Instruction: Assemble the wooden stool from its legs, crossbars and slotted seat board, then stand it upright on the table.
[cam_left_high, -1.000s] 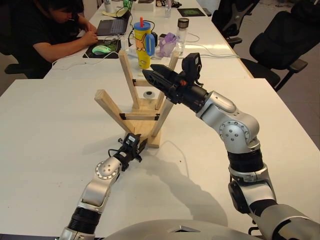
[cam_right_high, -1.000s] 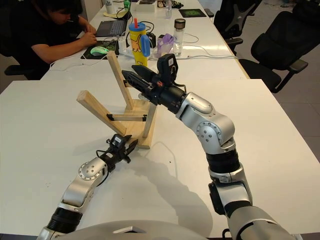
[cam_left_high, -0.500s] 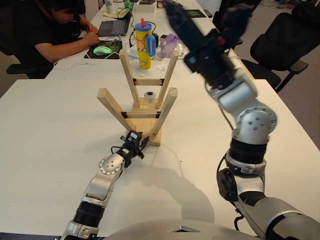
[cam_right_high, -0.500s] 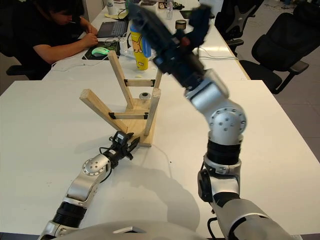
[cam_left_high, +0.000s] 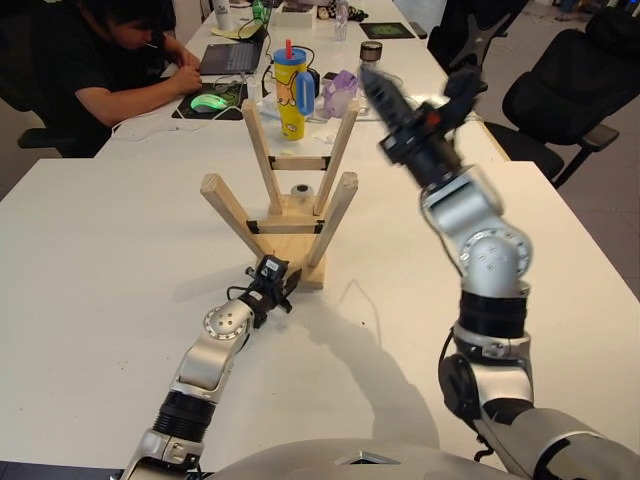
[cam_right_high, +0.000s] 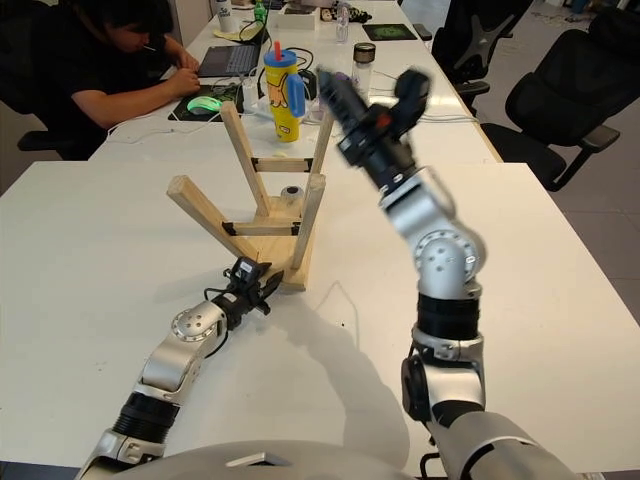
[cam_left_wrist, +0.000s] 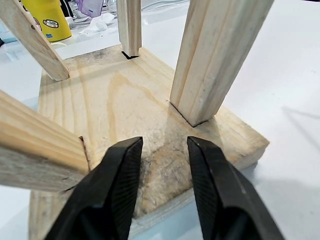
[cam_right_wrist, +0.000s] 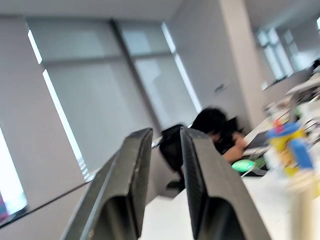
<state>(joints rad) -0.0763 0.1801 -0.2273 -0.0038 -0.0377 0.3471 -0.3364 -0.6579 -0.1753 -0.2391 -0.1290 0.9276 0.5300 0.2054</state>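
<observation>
Lower left, your left gripper (cam_left_wrist: 162, 145) sits parted and empty at the near edge of the seat board (cam_left_wrist: 125, 95), the assembled stool (cam_left_high: 290, 200) rests legs-up at centre, your right gripper (cam_right_wrist: 165, 132) hangs slightly parted, empty, upper right, so flipping the stool upright on the white counter (cam_left_high: 90, 270) looks next, office chairs (cam_left_high: 560, 80) behind.

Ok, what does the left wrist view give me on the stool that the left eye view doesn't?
Left wrist view adds close detail: the legs seated in the seat board, a dark gap at the far leg's base, and the left end effector open at the board's near edge. Left eye view adds the whole stool resting seat-down with its legs up, the crossbars, and the right end effector up in the air, clear of the stool. Both share the board, legs and yellow cup.
</observation>
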